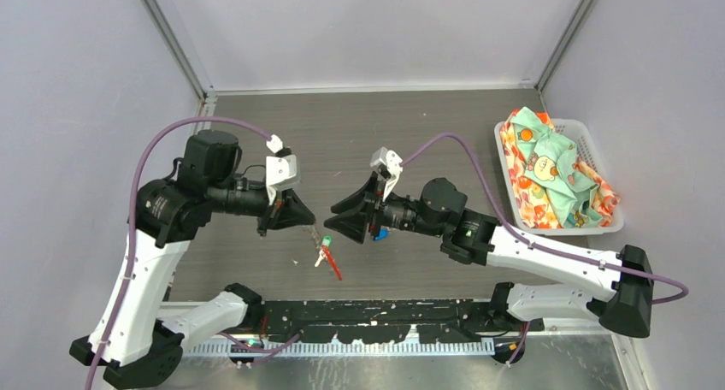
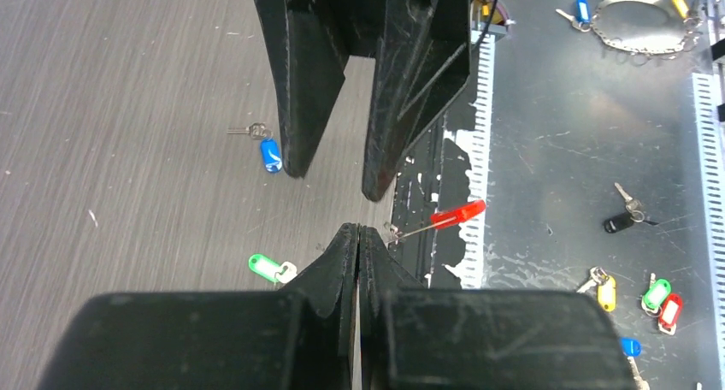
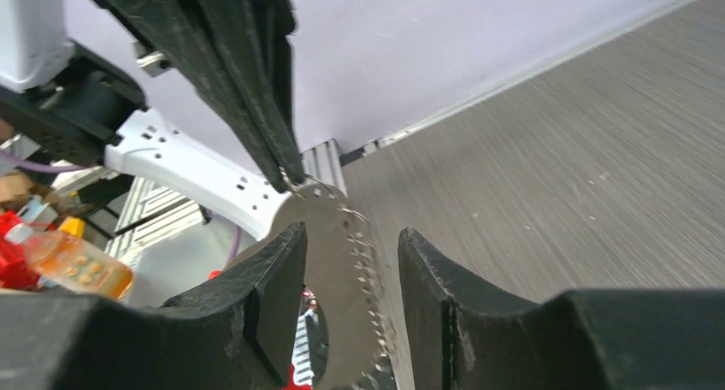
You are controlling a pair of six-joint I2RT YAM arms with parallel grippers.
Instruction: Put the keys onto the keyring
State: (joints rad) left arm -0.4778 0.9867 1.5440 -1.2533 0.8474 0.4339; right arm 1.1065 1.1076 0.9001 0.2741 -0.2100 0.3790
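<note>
My left gripper (image 1: 295,223) (image 2: 357,230) is shut on the top of the keyring's silvery chain (image 3: 359,253). The chain hangs down to a red key tag (image 1: 332,266) (image 2: 459,214). My right gripper (image 1: 332,219) (image 3: 350,245) is open, its fingertips still short of the hanging chain. A green-headed key (image 1: 327,240) (image 2: 265,266) sits close to the chain's lower end; I cannot tell whether it is attached. A blue-headed key (image 2: 270,155) (image 1: 380,233) lies on the table under the right gripper.
A white basket (image 1: 598,223) holding patterned cloth stands at the right of the table. Past the table's near edge, a metal plate (image 2: 547,133) carries several loose keys with coloured heads and another chain (image 2: 637,39).
</note>
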